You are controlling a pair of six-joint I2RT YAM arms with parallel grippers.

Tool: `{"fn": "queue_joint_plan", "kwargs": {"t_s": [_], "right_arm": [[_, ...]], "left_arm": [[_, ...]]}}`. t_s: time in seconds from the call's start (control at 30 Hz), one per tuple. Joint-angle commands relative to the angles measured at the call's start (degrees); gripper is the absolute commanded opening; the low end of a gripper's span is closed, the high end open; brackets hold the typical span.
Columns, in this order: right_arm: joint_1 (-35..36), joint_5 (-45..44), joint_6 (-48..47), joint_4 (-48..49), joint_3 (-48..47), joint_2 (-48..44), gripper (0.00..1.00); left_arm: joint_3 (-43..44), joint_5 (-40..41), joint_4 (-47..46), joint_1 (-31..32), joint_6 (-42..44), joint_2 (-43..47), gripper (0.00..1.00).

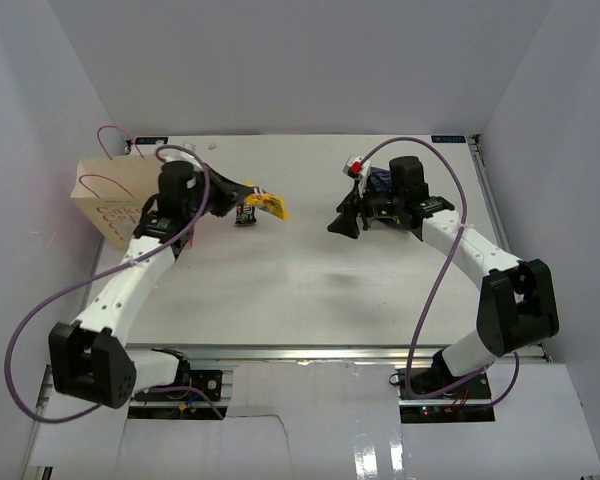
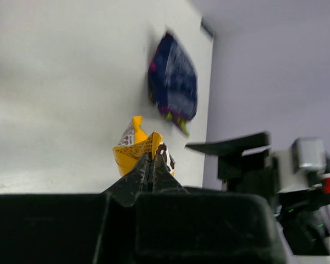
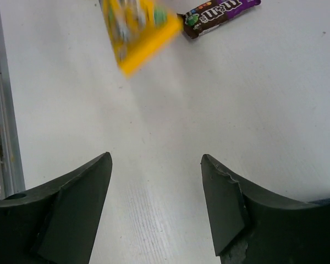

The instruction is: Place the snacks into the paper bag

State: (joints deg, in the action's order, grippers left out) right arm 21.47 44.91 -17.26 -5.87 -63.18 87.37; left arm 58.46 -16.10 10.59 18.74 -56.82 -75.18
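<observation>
From above, the paper bag stands at the far left of the table, and I can't see into it, so whether any snacks are inside I cannot tell. The left gripper reaches out to the right of the bag with a yellow packet pinched at its tip. A dark packet lies on the table just beside it. The blue snack bag sits at the far right, behind the right gripper, well apart from the paper bag.

The left wrist view shows the left gripper clamped tight on the yellow packet, with the blue snack bag lying on the table beyond.

In the right wrist view the right gripper stands wide, with nothing between its fingers. Ahead are the blurred yellow packet and the dark packet.

I'd say one packet is in hand but not bagged, and at least the dark packet and the blue bag are left
</observation>
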Motion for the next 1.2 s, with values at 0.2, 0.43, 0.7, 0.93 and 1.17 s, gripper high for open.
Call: {"fn": "queue_joint_plan", "kwargs": {"t_s": [0.2, 0.43, 0.7, 0.93, 1.17], "right_arm": [[-1.35, -2.8, 0.73, 0.95, -1.6, -1.86, 0.72], [-1.35, -4.82, 1.87, 1.03, -1.42, -1.16, 0.72], [-1.35, -8.34, 3.89, 1.56, -2.91, 0.25, 0.72], [-0.82, -8.43, 4.42, 0.69, -5.64, 2.88, 0.72], [5.49, -14.22, 5.47, 1.47, -10.47, 7.72, 0.76]], "left_arm": [[19.9, 14.84, 15.85, -16.45, 7.23, 11.9, 0.0], [32.66, 37.53, 25.51, -17.42, 12.15, 9.79, 0.0], [34.54, 44.84, 31.07, -18.65, 13.4, 5.13, 0.0], [31.28, 40.01, 28.44, -24.89, 12.17, 2.85, 0.0], [31.02, 35.1, 27.38, -26.39, 12.35, 3.02, 0.61]]}}
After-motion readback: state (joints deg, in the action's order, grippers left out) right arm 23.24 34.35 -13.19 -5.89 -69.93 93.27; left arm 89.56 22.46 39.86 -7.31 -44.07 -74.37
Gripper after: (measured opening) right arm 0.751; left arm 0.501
